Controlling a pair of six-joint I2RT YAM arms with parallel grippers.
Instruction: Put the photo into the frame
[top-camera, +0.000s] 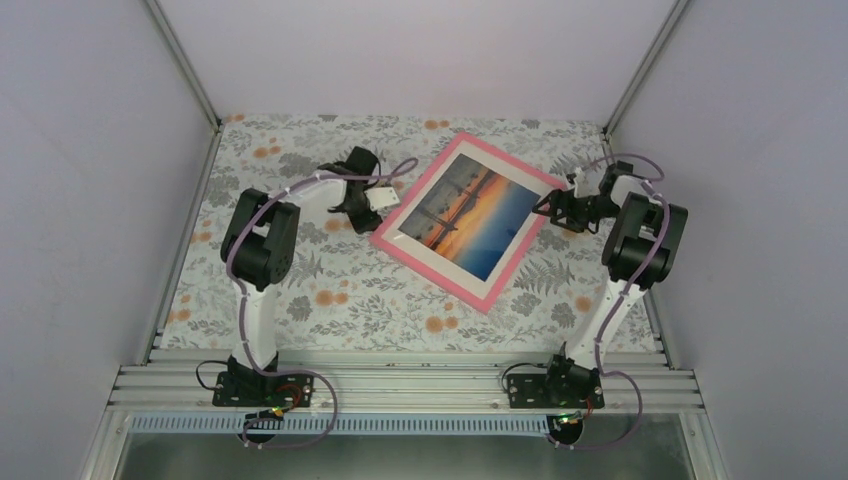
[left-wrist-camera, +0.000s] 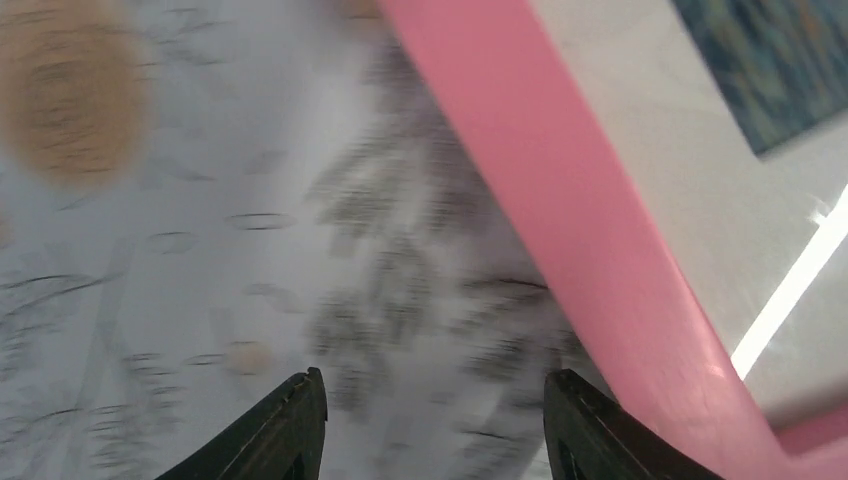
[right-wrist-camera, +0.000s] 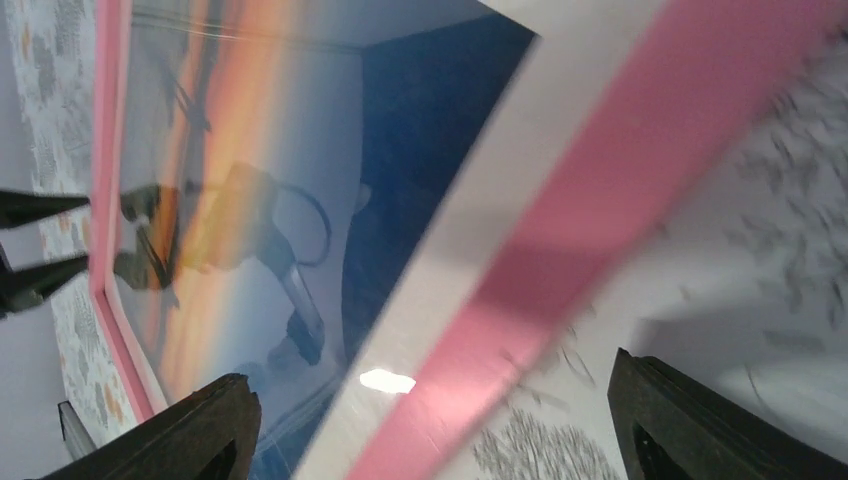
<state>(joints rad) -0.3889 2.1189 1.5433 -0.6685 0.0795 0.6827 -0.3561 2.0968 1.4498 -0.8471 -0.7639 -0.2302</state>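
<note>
The photo (top-camera: 472, 213) sits inside the frame (top-camera: 430, 275), which lies tilted at centre-far of the counter (top-camera: 330, 300). Left jaws are apart and empty, just beside its left corner. Right jaws are apart over its right edge, prob. to steady it.

In the left wrist view, the thin pink rectangular picture frame (left-wrist-camera: 585, 240) is being cut off by the top and bottom edges, so only one rail and a corner are being shown. The glossy rectangular sunset photo (left-wrist-camera: 775, 60) is being reduced to a blurred blue corner. The floral-printed worktop (left-wrist-camera: 200, 260) is being smeared by blur, and only the tips of the left jaws are being seen. In the right wrist view, the photo is being partly veiled by a reflected arm, and the right jaws are being cropped by the bottom edge. From above, the left jaws are being hidden under their wrist, so any contact with the frame is being left unclear.
</note>
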